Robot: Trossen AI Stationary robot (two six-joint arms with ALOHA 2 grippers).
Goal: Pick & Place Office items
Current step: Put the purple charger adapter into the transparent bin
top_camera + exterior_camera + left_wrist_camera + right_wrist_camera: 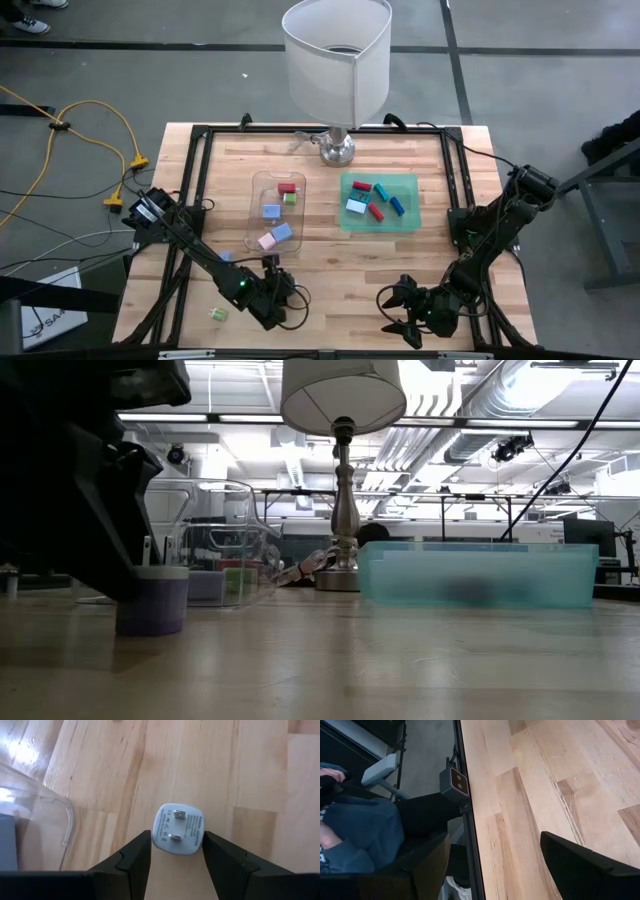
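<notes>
Wooden bench (330, 270) planks lie under the left pincer (176, 851), clamped on a pale plug-shaped block (178, 829) near the front edge, with the clear tray (263, 240) just beyond it and nearer this arm than the right pincer (400, 310), whose fingers stand apart.

Counter (330, 660): pale wood, foreground.
Dark arm (70, 480): fills the left side.
Purple cylinder (152, 600): standing just beside the arm.
Clear tray (235, 540): coloured pieces inside.
Lamp (343, 420): centre, metal stem.
Teal tray (480, 573): right, translucent.
</notes>
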